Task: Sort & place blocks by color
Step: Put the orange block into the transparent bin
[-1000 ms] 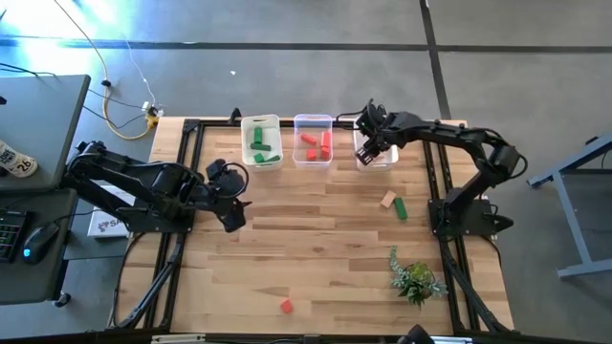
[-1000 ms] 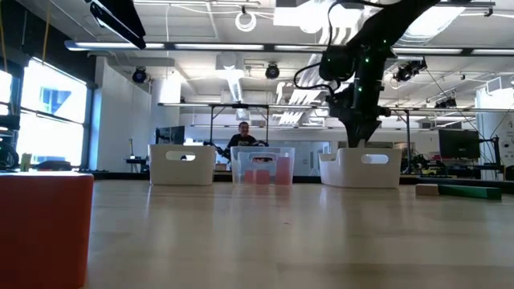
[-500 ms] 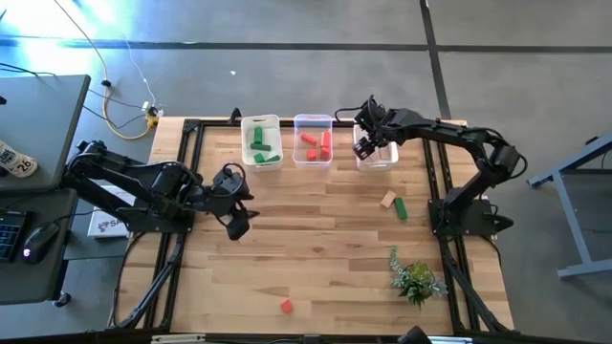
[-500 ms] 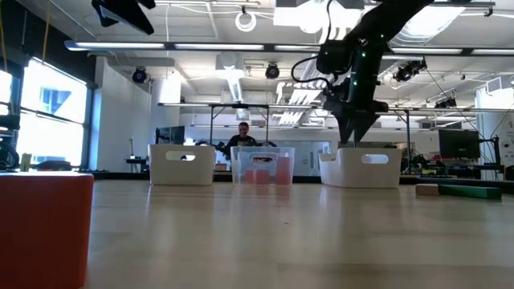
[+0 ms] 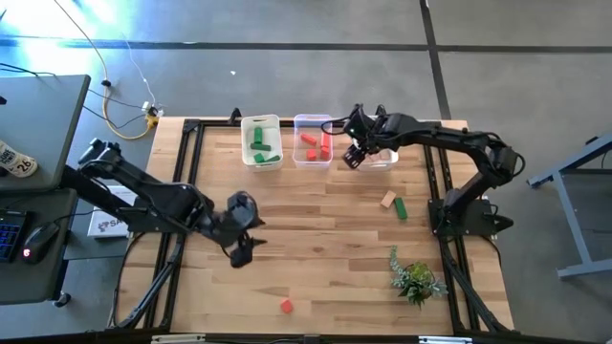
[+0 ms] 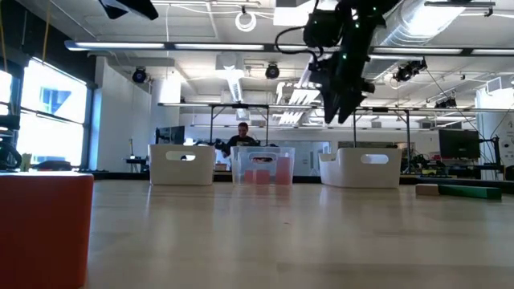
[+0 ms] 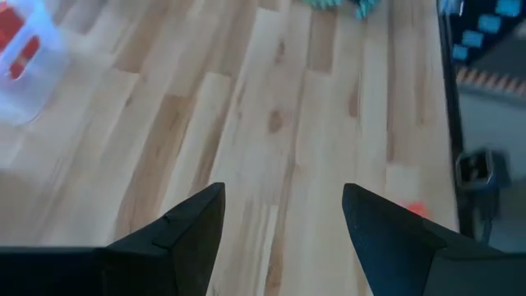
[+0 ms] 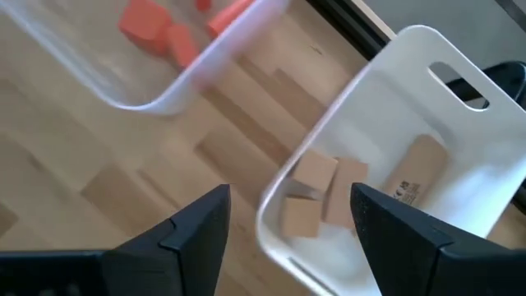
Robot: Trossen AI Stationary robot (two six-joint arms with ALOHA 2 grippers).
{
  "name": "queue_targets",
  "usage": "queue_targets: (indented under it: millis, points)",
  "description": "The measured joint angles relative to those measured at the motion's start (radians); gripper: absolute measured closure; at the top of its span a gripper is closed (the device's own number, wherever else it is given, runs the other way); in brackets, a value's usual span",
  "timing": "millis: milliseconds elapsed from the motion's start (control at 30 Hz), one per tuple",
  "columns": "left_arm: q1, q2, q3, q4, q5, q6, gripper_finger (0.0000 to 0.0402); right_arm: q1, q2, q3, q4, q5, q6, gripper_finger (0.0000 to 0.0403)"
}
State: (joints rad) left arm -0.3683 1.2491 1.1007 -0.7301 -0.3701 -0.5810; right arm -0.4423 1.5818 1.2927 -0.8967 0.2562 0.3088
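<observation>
Three bins stand in a row at the table's far edge. A white one [image 5: 261,141] holds green blocks, a clear one [image 5: 314,140] holds red blocks [image 8: 156,25], and another white one [image 8: 427,99] holds tan blocks [image 8: 316,193]. Loose on the table lie a tan block [image 5: 387,200], a green block [image 5: 401,208] and a red block [image 5: 285,306]. My right gripper [image 8: 288,222] hangs open and holds nothing, above the gap between the clear bin and the tan blocks' bin. My left gripper [image 5: 239,253] hovers open over the table's middle left, with the red block [image 7: 415,210] ahead of it.
A small green leafy plant [image 5: 415,279] lies near the table's right near corner. In the low view the red block [image 6: 44,229] stands close at the left, and a person shows behind the bins in the room beyond.
My right gripper has risen from just over the tan blocks' bin and gone toward the table's left, toward the clear bin. My left gripper has moved toward the table's near edge, toward the red block, tipping further down.
</observation>
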Motion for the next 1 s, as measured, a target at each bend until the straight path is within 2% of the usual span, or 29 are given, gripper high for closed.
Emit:
queue_targets:
  millis: [267, 633, 1000]
  points:
    - [-0.046, 0.078, 0.000, 0.029, 0.000, 0.119, 0.0167, 0.087, 0.000, 0.062, -0.010, 0.010, 0.045, 0.0164]
    - [-0.059, 0.097, 0.000, 0.152, 0.003, 0.321, 0.0167, 0.177, 0.000, 0.069, 0.088, 0.018, 0.154, 0.0164]
    - [-0.058, 0.097, 0.000, 0.320, 0.116, 0.544, 0.0167, 0.247, 0.000, 0.067, 0.097, 0.018, 0.191, 0.0164]
